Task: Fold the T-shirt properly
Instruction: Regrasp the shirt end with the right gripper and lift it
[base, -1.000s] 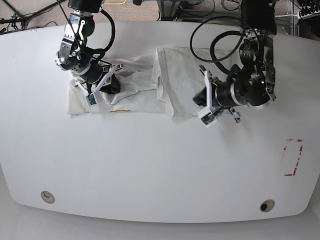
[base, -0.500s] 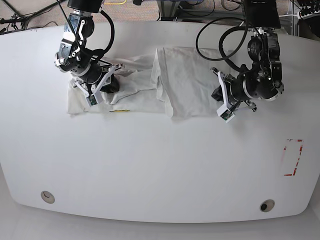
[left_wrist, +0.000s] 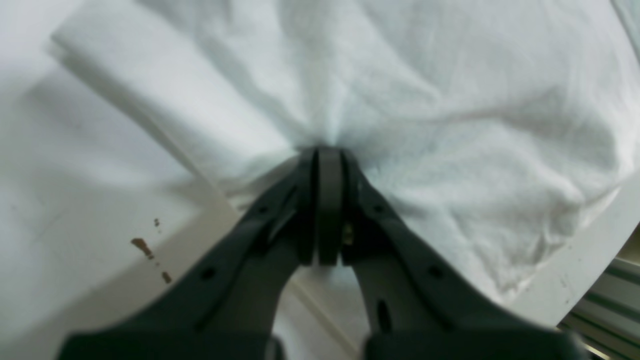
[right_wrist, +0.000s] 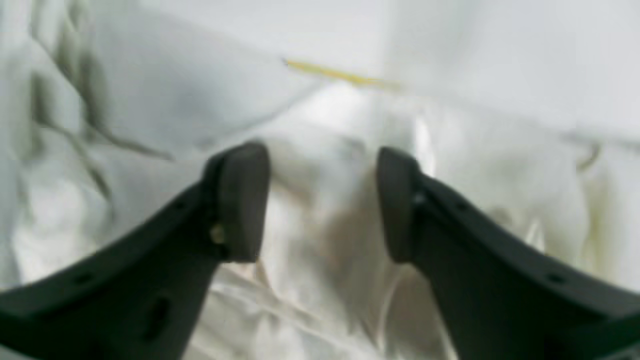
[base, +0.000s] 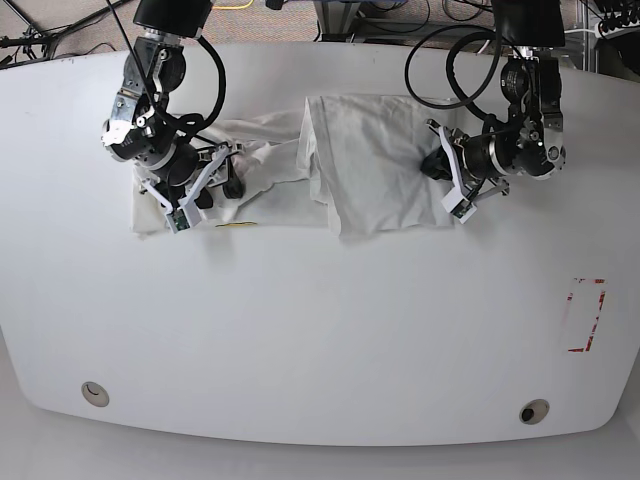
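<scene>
The white, wrinkled T-shirt (base: 370, 150) lies spread across the far half of the white table (base: 320, 330). A short yellow streak of its print (base: 240, 224) shows at the near edge. My left gripper (base: 432, 166), on the right of the base view, is shut on the T-shirt near its right edge. In the left wrist view the T-shirt (left_wrist: 450, 100) bunches into folds that radiate from the closed gripper (left_wrist: 327, 152). My right gripper (base: 222, 182) hovers open over the crumpled left part. In the right wrist view the gripper (right_wrist: 322, 200) holds nothing, with the T-shirt (right_wrist: 125, 100) beneath it.
A red-outlined rectangle (base: 585, 315) is marked on the table at the right. Two round holes (base: 95, 392) (base: 533, 411) sit near the front edge. Black cables (base: 440, 60) loop behind the left arm at the table's far edge.
My left gripper has moved right and slightly back, and the shirt's right part now creases toward its fingertips. My right gripper has opened and let go of the cloth, shifting a little left.
</scene>
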